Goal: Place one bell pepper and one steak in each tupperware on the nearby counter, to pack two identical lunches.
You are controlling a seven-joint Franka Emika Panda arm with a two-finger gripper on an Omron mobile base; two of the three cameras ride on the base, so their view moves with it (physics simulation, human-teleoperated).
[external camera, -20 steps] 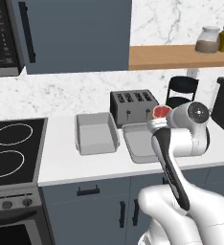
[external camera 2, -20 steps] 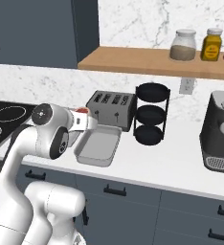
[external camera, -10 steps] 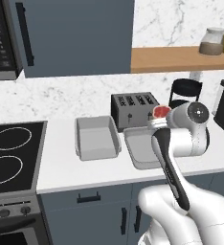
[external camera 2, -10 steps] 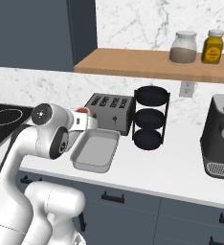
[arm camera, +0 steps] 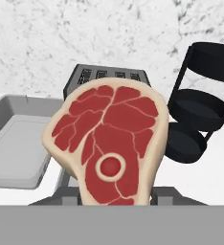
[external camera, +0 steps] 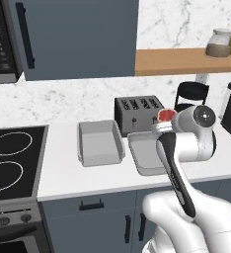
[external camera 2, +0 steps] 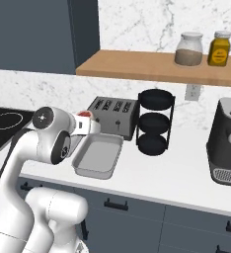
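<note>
I am working in a kitchen. I see a stove, a toaster, a white counter with drawers, and jars on a shelf; top left may be a microwave.

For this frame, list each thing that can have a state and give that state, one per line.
Claw: shut on the steak.
Raw red steak with pale fat rim: held upright in the air, above the counter.
Left light-grey rectangular tupperware tray: on the white counter, nothing inside.
Right light-grey tupperware tray: on the counter, nothing visible inside.
Dark slotted toaster: slots look empty.
</note>
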